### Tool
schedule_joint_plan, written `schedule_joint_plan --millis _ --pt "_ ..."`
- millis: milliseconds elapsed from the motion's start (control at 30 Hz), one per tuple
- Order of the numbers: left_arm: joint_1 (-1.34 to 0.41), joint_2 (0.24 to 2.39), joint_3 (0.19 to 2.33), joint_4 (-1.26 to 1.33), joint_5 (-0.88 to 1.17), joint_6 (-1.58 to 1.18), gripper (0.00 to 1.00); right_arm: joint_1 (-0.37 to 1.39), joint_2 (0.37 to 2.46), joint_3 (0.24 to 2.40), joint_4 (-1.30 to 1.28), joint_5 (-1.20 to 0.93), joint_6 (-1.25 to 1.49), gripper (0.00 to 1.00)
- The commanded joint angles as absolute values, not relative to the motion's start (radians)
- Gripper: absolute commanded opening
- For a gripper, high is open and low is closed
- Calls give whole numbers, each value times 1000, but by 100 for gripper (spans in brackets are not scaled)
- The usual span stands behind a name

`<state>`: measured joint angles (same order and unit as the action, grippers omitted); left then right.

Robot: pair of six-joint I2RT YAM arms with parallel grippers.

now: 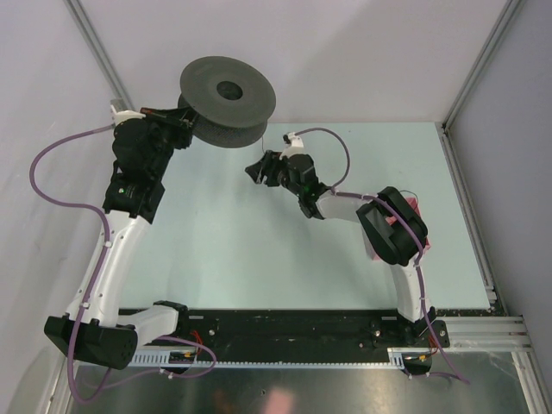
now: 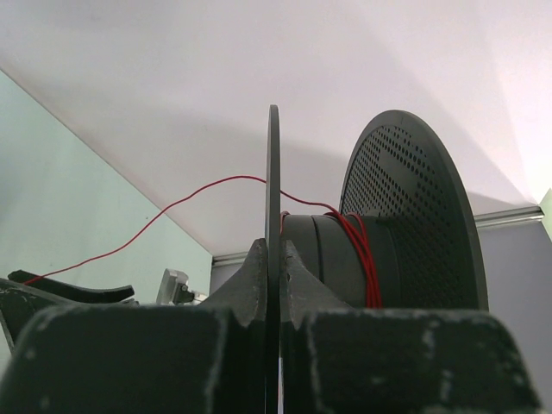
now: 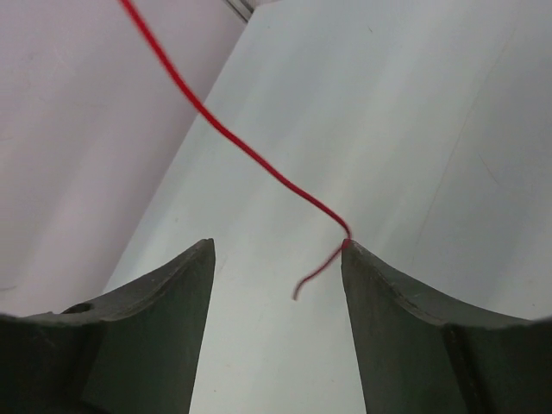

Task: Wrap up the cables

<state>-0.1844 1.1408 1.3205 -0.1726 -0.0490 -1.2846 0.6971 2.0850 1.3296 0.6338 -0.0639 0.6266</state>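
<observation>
**Left gripper (image 1: 188, 123) pinches spool (image 1: 228, 97); right gripper (image 1: 255, 171) stands apart at cable (image 3: 250, 155)**

Top view: the pale green table (image 1: 241, 250) lies bare between the arms, with white walls (image 1: 345, 52) along the far and side edges. The dark grey, disc-shaped spool is up off the table near the far left corner, at the tip of the left gripper. The right gripper sits near the table's middle, just right of the spool and apart from it, with open surface around it.

Left wrist view: the matte black fingers (image 2: 250, 276) are closed on the thin near flange (image 2: 273, 172), seen edge-on. The far flange is perforated with small holes. A few turns of hair-thin red cable lie round the smooth hub (image 2: 323, 250). One strand rises over the near flange and runs off down to the left.

Right wrist view: the two curved, dark fingers stand well apart and hold nothing. The red cable comes down from the upper left and touches the tip of the right-hand finger, where it kinks. Its short free end hangs in the gap above the table.
</observation>
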Motion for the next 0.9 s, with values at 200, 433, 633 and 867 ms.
schedule_joint_plan --millis 200,433,633,867 --pt "-179 1126 1337 -88 -45 -1335 0 696 2122 1431 641 -4 630 43" --pt "-179 1126 1337 -89 -43 -1338 0 699 2144 1460 631 -10 633 29" --pt "-179 1128 1342 -89 -43 -1337 0 704 2147 1454 625 -20 643 40" --pt "-180 1126 1339 -89 -39 -1336 0 711 2142 1451 629 -36 672 62"
